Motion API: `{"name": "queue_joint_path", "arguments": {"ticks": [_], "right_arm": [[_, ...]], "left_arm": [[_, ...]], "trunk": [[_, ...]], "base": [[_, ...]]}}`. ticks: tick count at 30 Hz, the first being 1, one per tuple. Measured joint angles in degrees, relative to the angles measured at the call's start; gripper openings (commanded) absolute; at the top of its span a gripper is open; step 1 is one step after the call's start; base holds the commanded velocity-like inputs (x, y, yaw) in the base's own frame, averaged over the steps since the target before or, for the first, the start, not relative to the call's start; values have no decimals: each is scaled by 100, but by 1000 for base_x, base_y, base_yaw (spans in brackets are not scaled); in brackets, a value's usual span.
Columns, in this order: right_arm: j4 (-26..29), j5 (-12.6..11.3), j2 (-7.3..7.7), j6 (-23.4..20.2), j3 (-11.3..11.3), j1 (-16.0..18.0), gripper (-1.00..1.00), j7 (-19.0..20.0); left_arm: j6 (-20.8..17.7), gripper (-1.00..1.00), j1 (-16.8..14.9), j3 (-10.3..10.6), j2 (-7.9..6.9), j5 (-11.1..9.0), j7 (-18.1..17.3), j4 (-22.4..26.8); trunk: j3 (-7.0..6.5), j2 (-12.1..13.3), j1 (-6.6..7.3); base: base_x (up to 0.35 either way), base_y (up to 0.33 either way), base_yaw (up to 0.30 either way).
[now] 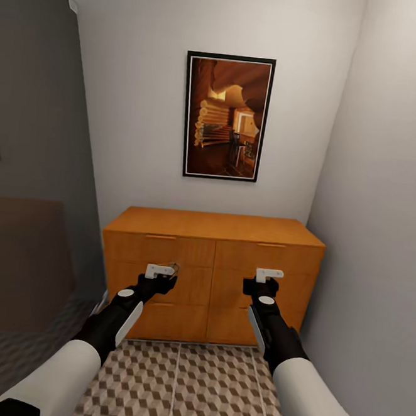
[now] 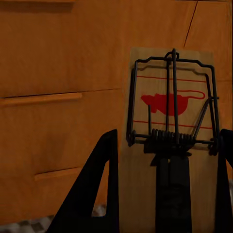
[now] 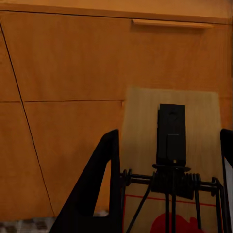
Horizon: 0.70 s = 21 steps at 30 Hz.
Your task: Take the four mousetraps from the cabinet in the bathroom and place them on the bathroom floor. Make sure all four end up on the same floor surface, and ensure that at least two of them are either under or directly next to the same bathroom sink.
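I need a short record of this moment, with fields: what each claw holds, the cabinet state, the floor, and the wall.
left claw: shut on a mousetrap, red print facing the camera
right claw: shut on a second mousetrap
cabinet: orange-brown, all visible drawers closed, directly ahead of both arms
bathroom floor: cube-pattern tiles, no trap visible on it
wall: framed picture above the cabinet

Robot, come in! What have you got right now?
Left hand shut on one mousetrap. Right hand shut on another mousetrap. Cabinet drawers closed ahead.
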State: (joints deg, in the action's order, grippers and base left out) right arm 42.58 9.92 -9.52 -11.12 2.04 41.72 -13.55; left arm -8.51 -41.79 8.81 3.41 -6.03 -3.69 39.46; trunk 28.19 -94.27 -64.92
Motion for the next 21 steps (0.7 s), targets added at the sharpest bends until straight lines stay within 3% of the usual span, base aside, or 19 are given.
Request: {"name": "queue_joint_path", "arguments": {"ticks": [21], "right_arm": [[-284, -14, -36, 8, -16, 0, -100, 68]], "left_arm": [[4, -100, 0, -1, -5, -12, -35, -108]], "trunk": [[0, 0, 0]], "base": [[-344, 0, 0]]}}
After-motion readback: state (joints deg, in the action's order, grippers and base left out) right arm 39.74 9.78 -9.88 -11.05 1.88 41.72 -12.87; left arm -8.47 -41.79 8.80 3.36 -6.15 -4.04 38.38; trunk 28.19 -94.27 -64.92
